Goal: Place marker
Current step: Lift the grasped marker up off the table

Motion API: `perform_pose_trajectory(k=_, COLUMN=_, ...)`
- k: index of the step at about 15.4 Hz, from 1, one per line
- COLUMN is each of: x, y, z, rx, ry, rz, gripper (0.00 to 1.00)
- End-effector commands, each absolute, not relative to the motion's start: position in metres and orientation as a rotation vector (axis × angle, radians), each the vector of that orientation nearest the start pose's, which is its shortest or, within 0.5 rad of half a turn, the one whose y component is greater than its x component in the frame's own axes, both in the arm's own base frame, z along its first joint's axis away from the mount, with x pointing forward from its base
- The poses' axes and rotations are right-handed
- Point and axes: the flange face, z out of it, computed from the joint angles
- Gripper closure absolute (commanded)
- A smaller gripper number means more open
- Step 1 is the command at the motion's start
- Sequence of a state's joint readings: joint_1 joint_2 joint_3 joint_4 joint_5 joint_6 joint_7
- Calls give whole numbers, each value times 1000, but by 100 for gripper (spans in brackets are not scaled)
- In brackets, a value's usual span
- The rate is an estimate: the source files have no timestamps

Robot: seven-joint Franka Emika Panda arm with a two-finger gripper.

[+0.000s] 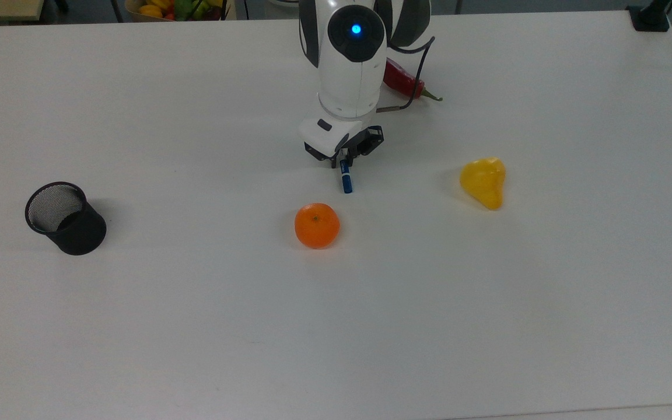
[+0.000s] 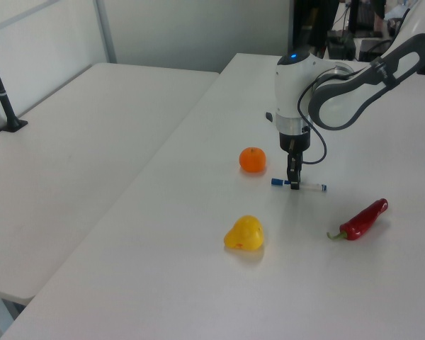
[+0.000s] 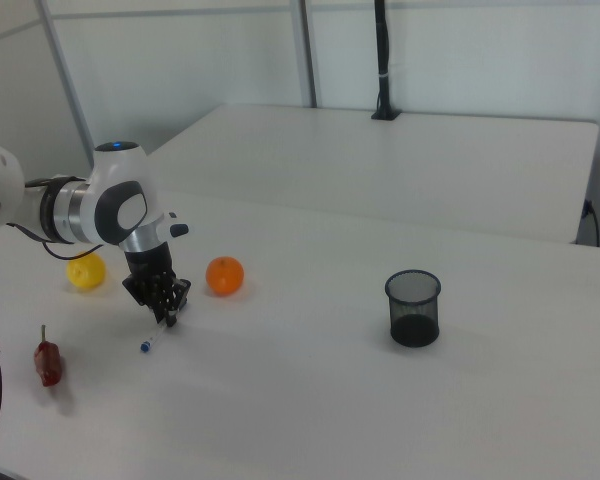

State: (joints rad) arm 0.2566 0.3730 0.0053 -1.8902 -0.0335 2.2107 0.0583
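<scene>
Marker (image 1: 346,178), light, stiff and apt to roll, lies between the gripper's closing fingers, not yet held.

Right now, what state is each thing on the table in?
gripper: closing on the marker
marker: flat on the table, not yet gripped, blue cap end toward the orange
orange: resting on the table, untouched
mesh cup: upright, open top
yellow fruit: lying free
red chili: lying free

Top view: cup (image 1: 65,218) far left, orange (image 1: 317,225) centre, pear (image 1: 483,182) right.
</scene>
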Motion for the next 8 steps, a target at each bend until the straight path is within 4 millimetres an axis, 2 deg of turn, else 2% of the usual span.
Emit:
perform_pose_trajectory(k=1, x=597, y=161, z=308, rx=-3167, ry=-339, rz=62, gripper=100)
perform_pose_trajectory(k=4, x=597, y=160, z=315, rx=-3167, ry=-336, rz=62, gripper=100)
perform_pose_trajectory(k=8, x=591, y=147, z=358, rx=-3169, ry=-313, rz=85, gripper=100)
